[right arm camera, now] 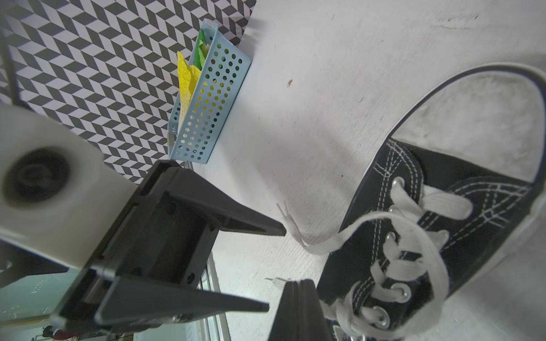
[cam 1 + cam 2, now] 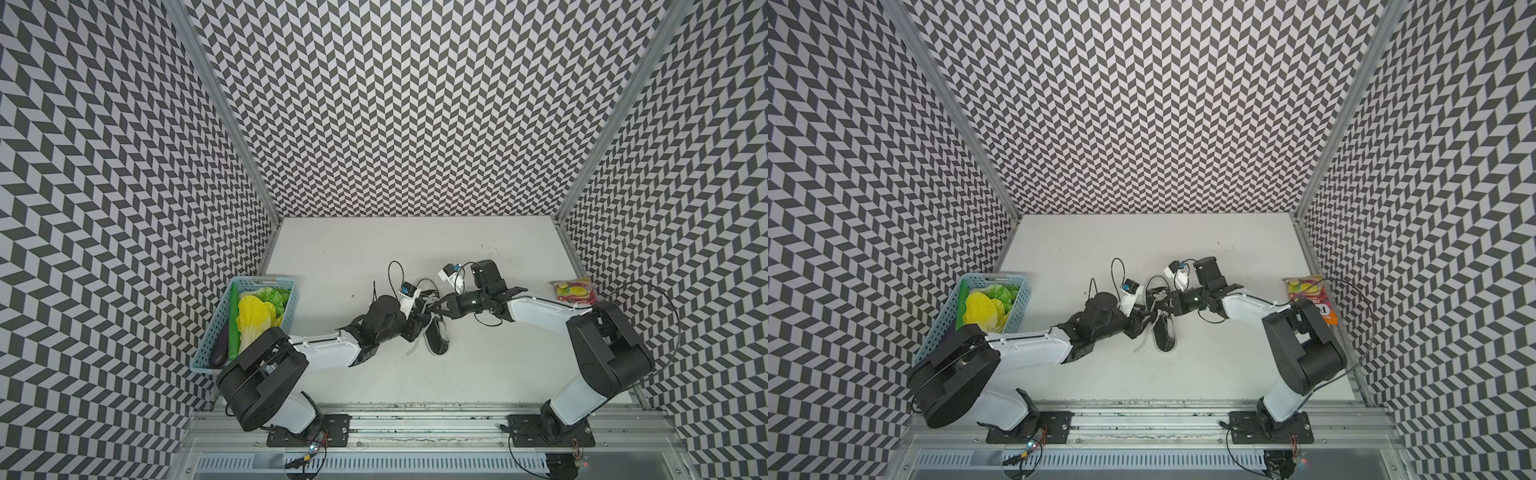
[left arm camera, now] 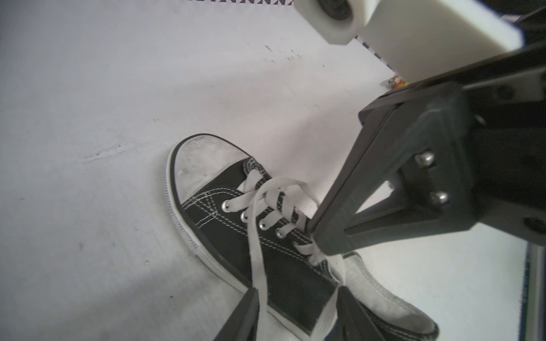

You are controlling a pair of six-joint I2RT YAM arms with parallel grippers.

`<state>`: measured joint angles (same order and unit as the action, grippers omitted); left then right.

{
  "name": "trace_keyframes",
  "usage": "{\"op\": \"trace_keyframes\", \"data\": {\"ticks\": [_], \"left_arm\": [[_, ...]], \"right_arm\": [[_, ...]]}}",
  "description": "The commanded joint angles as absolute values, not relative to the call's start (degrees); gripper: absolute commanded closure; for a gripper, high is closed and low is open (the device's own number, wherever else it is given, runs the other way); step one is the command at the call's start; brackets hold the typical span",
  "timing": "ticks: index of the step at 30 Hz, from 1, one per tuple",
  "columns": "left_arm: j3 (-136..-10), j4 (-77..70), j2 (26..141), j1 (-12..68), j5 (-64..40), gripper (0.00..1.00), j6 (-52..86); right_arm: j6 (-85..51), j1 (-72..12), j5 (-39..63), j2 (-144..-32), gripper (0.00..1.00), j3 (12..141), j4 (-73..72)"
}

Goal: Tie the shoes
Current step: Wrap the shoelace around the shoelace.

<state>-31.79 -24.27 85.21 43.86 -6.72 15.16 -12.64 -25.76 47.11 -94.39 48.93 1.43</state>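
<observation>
Top views both show a blue basket (image 2: 294, 299) of toy vegetables by the left wall and a bright snack packet (image 2: 574, 291) by the right wall. Both are well apart from the black sneaker (image 2: 1166, 332). The sneaker lies in the middle of the white counter (image 2: 478, 374), toe toward the far wall, and the two arms cover its middle. The left gripper (image 3: 298, 290) is partly open, and the white laces (image 3: 253, 245) run loose between its fingers. The right gripper (image 3: 321, 237) is pinched tight on the laces by the top eyelets. Both arms reach in from the near rail, bent at the elbow, and their tips meet over the sneaker.
</observation>
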Motion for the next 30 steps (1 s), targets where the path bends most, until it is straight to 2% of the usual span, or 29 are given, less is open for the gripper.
{"op": "trace_keyframes", "data": {"ticks": [1,9,16,24,30], "left_arm": [[-33.13,-20.32,88.03,43.42,-4.47,0.61,15.12],[-35.66,-19.60,93.60,43.40,-6.41,0.66,15.47],[-37.27,-18.33,96.09,43.13,-5.47,0.86,14.84],[-38.88,-18.22,98.61,42.27,-5.54,0.97,15.04],[-40.76,-18.19,100.16,40.80,-5.84,1.00,14.28]], "right_arm": [[-12.95,-26.03,46.56,-92.94,1.00,47.99,-1.10],[-13.97,-26.02,46.26,-92.64,1.00,47.08,-2.17],[-14.94,-26.02,46.23,-92.55,1.00,46.10,-3.43],[-15.37,-26.07,45.92,-92.55,1.00,46.06,-3.74],[-16.03,-26.10,45.33,-92.55,1.00,45.88,-4.57]]}}
